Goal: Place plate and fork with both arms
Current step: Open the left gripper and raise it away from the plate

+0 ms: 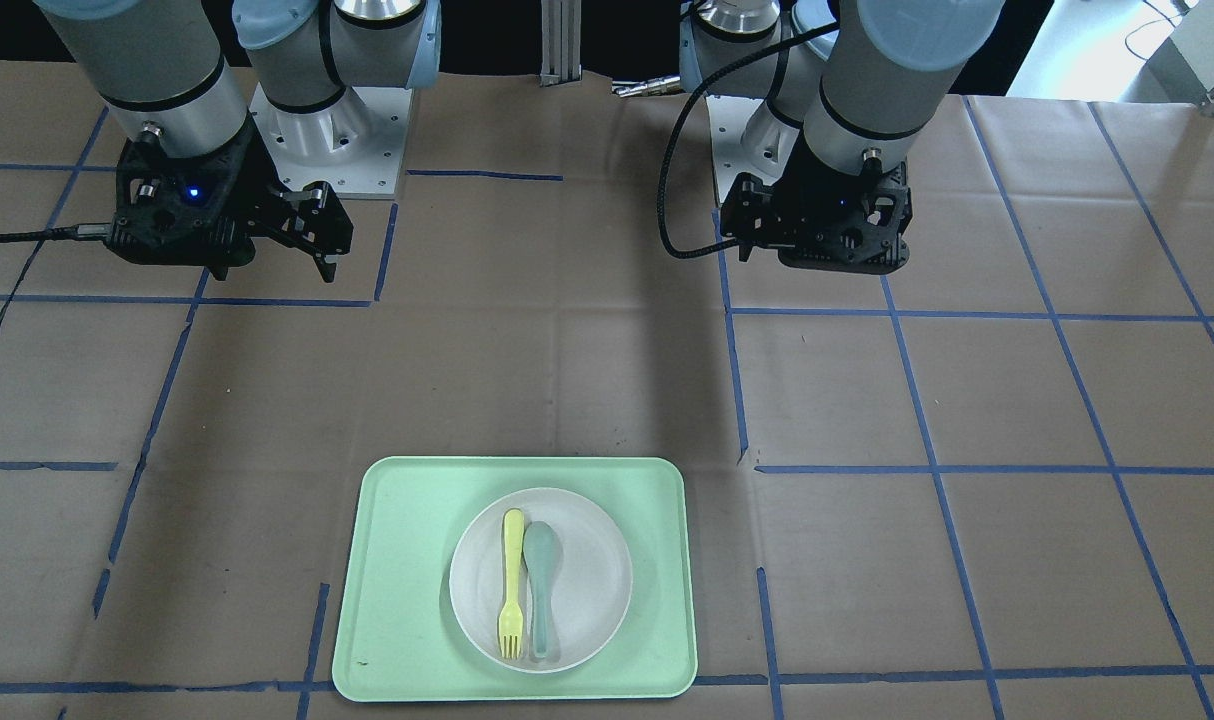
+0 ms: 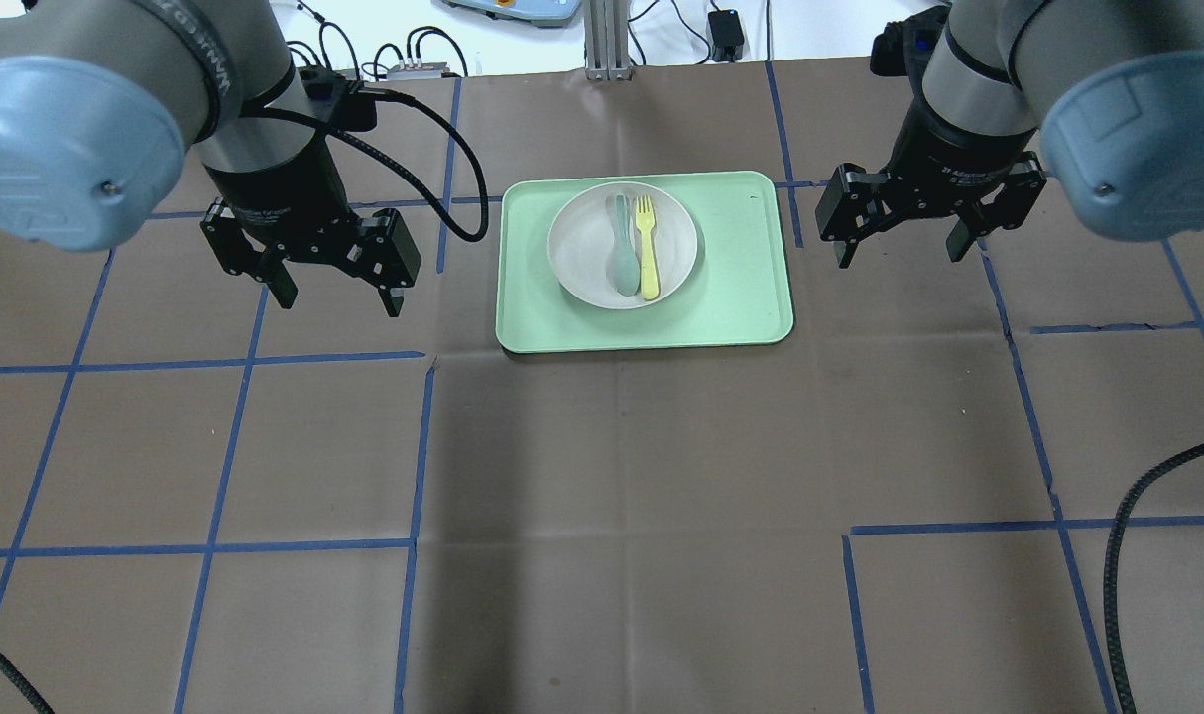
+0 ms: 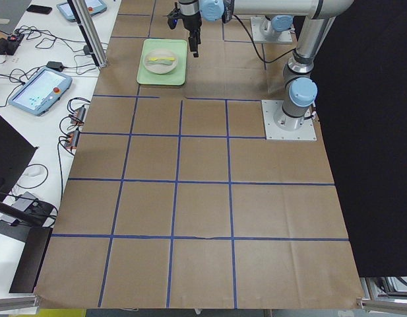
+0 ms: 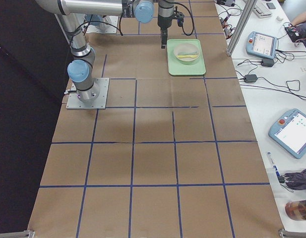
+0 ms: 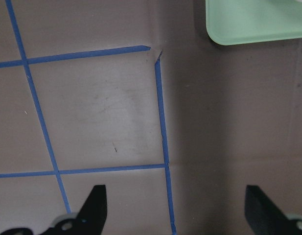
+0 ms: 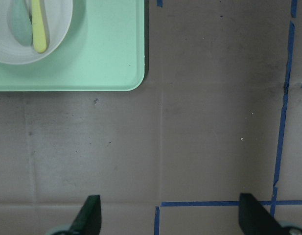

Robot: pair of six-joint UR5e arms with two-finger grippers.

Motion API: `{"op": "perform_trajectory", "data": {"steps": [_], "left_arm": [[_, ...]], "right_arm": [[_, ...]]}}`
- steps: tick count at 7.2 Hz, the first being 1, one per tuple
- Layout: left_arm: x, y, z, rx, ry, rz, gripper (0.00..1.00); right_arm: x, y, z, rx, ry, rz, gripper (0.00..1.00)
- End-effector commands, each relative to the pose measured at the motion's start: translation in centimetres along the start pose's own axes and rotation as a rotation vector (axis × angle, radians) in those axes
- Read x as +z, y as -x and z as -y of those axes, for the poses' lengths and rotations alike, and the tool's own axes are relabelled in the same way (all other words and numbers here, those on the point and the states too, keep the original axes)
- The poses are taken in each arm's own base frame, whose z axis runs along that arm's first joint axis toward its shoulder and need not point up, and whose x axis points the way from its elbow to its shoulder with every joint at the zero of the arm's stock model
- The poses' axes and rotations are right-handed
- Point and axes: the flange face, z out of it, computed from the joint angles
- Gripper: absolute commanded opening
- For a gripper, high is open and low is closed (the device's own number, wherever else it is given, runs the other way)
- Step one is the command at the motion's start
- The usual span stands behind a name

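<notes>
The off-white plate (image 2: 584, 263) sits on the mint-green tray (image 2: 736, 297) at the far middle of the table. The pale-yellow fork (image 2: 648, 253) lies in the plate beside a grey-green spoon (image 2: 622, 248). My left gripper (image 2: 339, 297) hangs open and empty above the paper, left of the tray. My right gripper (image 2: 900, 256) hangs open and empty, right of the tray. In the right wrist view the plate (image 6: 55, 36), the fork (image 6: 38, 27) and the tray (image 6: 92, 68) show at top left, well away from the gripper (image 6: 170, 215). The left wrist view shows only a tray corner (image 5: 248, 24).
Brown paper with a blue tape grid covers the table. A metal post (image 2: 602, 40) stands behind the tray. Both arm bases (image 1: 337, 140) are bolted at the robot's side. Pendants and cables lie on a side table (image 3: 38, 92) beyond the table's far edge.
</notes>
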Motion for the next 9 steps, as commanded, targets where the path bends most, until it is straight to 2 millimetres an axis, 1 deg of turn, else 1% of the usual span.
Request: {"op": "perform_trajectory", "data": {"steps": [1, 2, 3, 4, 5, 6, 7, 8, 9], "left_arm": [[-0.8, 0.1, -1.6, 0.011, -0.022, -0.008, 0.99], [-1.0, 0.1, -1.9, 0.011, -0.022, -0.008, 1.0], [-1.2, -0.1, -2.2, 0.013, -0.028, -0.007, 1.0], [-0.8, -0.2, -1.9, 0.015, -0.022, -0.007, 1.0], [-0.3, -0.2, -1.6, 0.016, -0.011, -0.006, 1.0], [-0.1, -0.3, -2.2, 0.013, -0.008, -0.007, 1.0], [-0.2, -0.3, -2.4, 0.012, -0.014, -0.008, 1.0], [0.2, 0.0, -2.1, 0.005, -0.004, -0.011, 1.0], [0.5, 0.0, -1.8, 0.004, 0.004, -0.011, 1.0]], "right_arm": [[0.3, 0.4, 0.8, 0.007, 0.001, 0.007, 1.0], [0.2, 0.9, 1.9, 0.001, -0.007, 0.009, 1.0], [0.4, 2.8, 3.8, 0.0, -0.007, 0.009, 1.0], [0.7, 6.1, 6.4, 0.0, -0.011, 0.007, 1.0], [2.1, 10.0, 9.5, -0.022, -0.005, -0.001, 1.0], [3.7, 13.1, 12.1, -0.019, -0.012, 0.0, 1.0], [5.7, 15.8, 13.7, -0.004, -0.014, -0.001, 1.0], [7.8, 18.1, 14.3, -0.003, -0.028, -0.003, 1.0], [9.6, 18.8, 15.2, -0.007, -0.041, -0.002, 0.98]]}}
